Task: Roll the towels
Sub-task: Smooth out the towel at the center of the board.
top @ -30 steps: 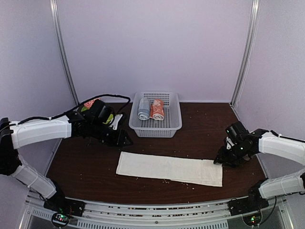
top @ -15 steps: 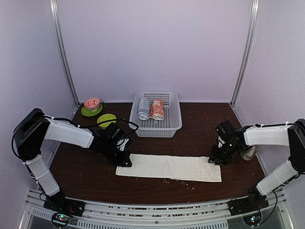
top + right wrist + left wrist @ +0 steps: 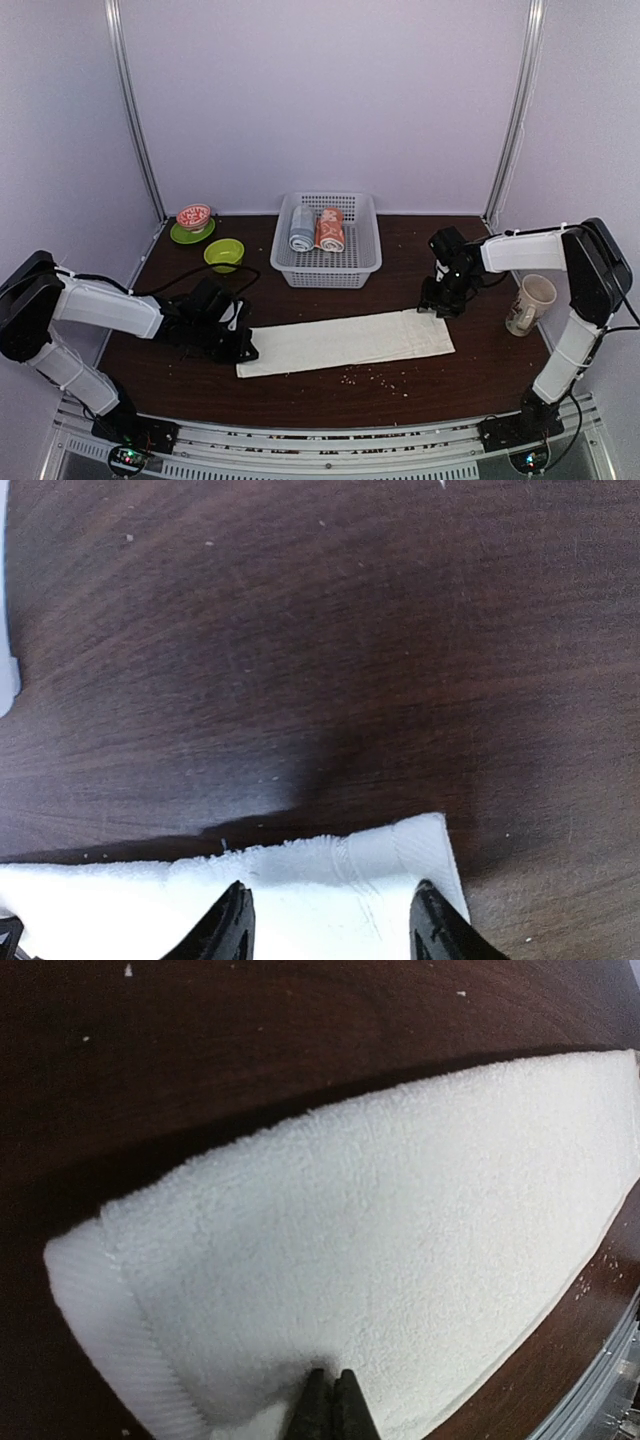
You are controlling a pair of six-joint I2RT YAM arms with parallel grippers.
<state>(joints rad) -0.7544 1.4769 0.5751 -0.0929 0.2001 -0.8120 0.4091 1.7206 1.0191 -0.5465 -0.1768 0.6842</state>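
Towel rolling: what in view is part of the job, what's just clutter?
Job:
- cream towel, spread flat
- orange printed towel and grey-blue towel, already rolled, in the basket

Lying about:
- green bowl
- red-patterned bowl on green plate
- mug

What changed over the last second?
Left pincer swung from the back-left bowls down to the left end of the cream towel and shut on it. Right pincer moved to the towel's far right corner, open; that end skewed toward the back. Basket and bowls stayed put.
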